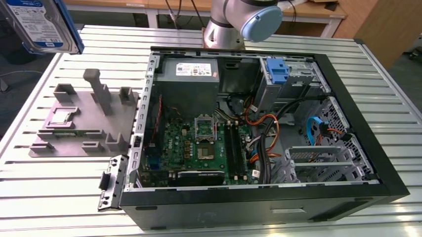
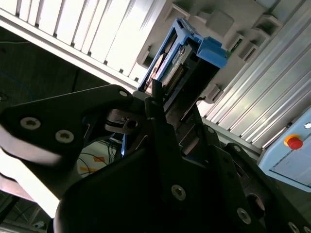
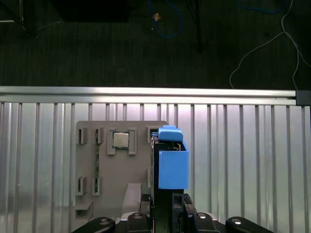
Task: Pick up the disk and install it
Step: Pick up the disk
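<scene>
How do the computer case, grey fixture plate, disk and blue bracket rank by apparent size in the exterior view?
1. computer case
2. grey fixture plate
3. disk: cut off by the frame edge and seemingly nearer the camera, so its rank is unsure
4. blue bracket

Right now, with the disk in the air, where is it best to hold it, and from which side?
At one end, across its two flat faces, as the pincer holds the disk now. The faces are broad and parallel, so it probably sits firmly, and the blue tab at the far end is free.
</scene>
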Robot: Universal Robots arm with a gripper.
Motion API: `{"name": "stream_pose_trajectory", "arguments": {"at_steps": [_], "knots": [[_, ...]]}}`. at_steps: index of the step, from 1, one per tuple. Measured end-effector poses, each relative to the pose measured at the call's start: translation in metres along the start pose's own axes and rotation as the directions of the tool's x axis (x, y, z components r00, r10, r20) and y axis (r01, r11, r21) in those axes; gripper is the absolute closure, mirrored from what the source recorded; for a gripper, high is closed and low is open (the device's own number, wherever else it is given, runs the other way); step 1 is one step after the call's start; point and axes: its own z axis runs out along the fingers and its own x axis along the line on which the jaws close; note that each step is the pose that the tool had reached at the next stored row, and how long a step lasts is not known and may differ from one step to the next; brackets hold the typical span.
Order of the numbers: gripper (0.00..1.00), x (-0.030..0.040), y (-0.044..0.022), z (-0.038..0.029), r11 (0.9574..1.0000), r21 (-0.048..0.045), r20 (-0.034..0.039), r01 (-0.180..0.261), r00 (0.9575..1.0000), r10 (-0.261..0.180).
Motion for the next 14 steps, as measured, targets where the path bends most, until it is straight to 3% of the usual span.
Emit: {"name": "stream_pose_trajectory", "arguments": {"at_steps": [14], "knots": [[0.65, -0.0005, 0.0002, -0.0073, 1.0000, 0.0001, 0.0001, 0.000, 1.0000, 0.000]]}}
